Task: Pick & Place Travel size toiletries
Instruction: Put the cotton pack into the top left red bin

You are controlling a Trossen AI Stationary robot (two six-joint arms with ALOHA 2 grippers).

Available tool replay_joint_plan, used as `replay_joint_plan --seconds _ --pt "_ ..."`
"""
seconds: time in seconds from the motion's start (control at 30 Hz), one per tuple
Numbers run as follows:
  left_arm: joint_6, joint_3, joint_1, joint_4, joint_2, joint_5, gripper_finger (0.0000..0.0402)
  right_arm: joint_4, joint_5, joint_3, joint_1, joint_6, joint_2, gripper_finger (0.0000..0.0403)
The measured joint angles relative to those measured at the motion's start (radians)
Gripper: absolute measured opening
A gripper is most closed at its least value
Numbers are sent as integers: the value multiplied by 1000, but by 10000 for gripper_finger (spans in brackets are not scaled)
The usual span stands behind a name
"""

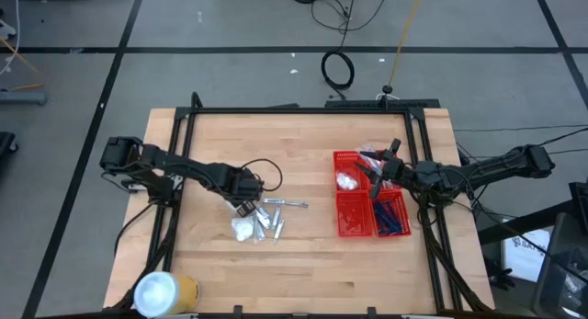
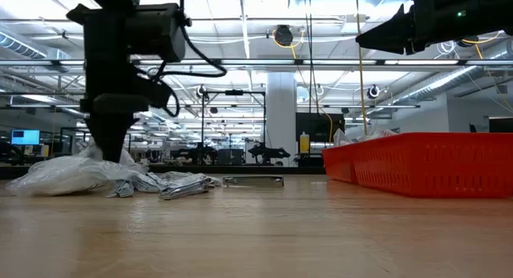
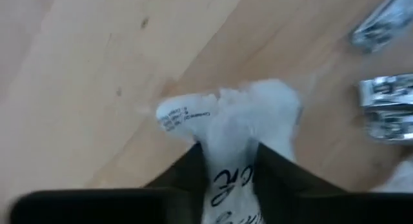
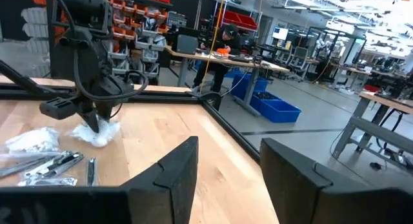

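Observation:
Several toiletries lie in a small pile on the wooden table: white crinkly packets (image 1: 243, 230), silver-grey tubes (image 1: 272, 223) and a thin silver item (image 1: 290, 203). My left gripper (image 1: 243, 209) points down at the pile's far left side, shut on a white packet (image 3: 232, 121). Over the red basket (image 1: 354, 218) at the table's right, my right gripper (image 1: 377, 172) hangs level and open with nothing between its fingers (image 4: 174, 172). Blue-handled items (image 1: 390, 216) and a white packet (image 1: 347, 181) lie in the basket. My left gripper pinches the white packet between its two fingers (image 3: 190, 169), on a bunched-up part with black print (image 3: 229, 182). The fingers come from above, pointing down. The packet's free part (image 4: 100, 135) spreads out on the table below the fingers.
A large white-and-yellow roll (image 1: 165, 291) lies at the table's near left corner. A black frame (image 1: 303, 108) runs along the table's far and side edges. Bare wood lies between the pile and the basket (image 2: 433, 162).

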Motion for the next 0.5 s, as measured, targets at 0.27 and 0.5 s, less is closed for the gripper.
replay_joint_plan --seconds 0.27,0.5 --pt "343 178 63 82 0 -159 19 0 -4 0 0 93 26 155" --pt "1024 234 80 652 3 -239 5 55 -155 0 -29 219 146 155"
